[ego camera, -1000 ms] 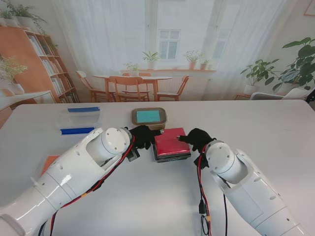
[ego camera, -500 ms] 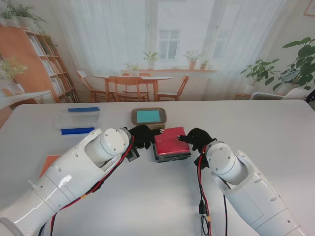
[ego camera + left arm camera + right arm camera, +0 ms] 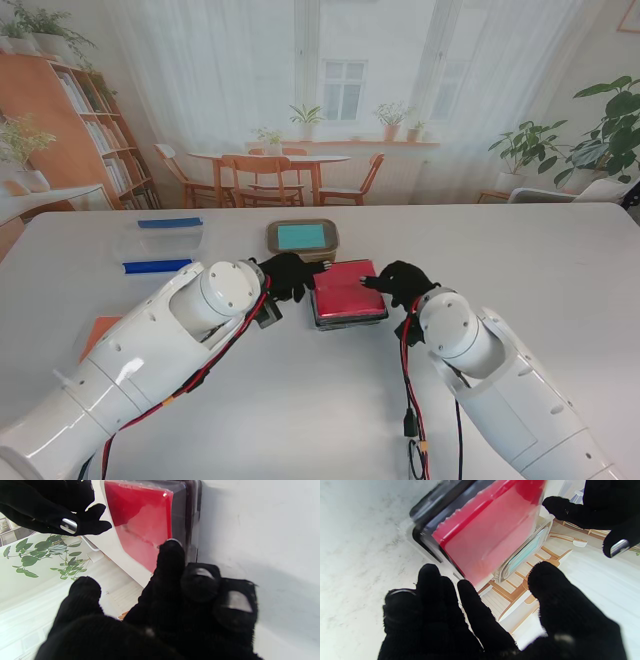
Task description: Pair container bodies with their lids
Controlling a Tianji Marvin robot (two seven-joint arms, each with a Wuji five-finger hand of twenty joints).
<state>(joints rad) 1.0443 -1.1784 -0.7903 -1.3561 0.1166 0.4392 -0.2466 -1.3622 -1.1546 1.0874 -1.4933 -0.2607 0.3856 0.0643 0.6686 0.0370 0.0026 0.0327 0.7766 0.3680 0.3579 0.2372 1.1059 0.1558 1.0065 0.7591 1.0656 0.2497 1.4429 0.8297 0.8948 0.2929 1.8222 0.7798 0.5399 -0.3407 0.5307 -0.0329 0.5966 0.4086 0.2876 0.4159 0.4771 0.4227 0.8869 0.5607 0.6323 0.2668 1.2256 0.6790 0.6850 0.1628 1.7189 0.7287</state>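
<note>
Nearest to me, the two white arms rose toward the middle of the white table (image 3: 330, 400), and everything here is placed from the flat red rectangular lid (image 3: 347, 286) that lay on top of a dark, clear-walled plastic container body (image 3: 350, 315) at the table's centre. The black-gloved left hand (image 3: 288, 275) stood at the lid's left edge; in its wrist view one fingertip (image 3: 171, 548) pressed on the lid's rim while the other fingers curled loosely beside the container wall, so it touched but did not grip. The black-gloved right hand (image 3: 400, 281) stood at the lid's right edge, fingers spread and apart, holding nothing; whether any finger actually touched the lid I could not tell.

The lid seemed to sit on the body but perhaps not fully seated, so the step in hand looked like pressing it home. The risk was uneven pressure: a push from one finger on one side could tip the opposite edge up, or slide the whole container across the smooth table toward the neighbour behind.

Just beyond the red lid, nearly touching the container, sat a rounded tan container with a teal lid (image 3: 302, 236). Farther off to the lid's left lay a clear plastic piece with a blue strip along its near edge and another along its far edge, well apart from the hands.
</note>
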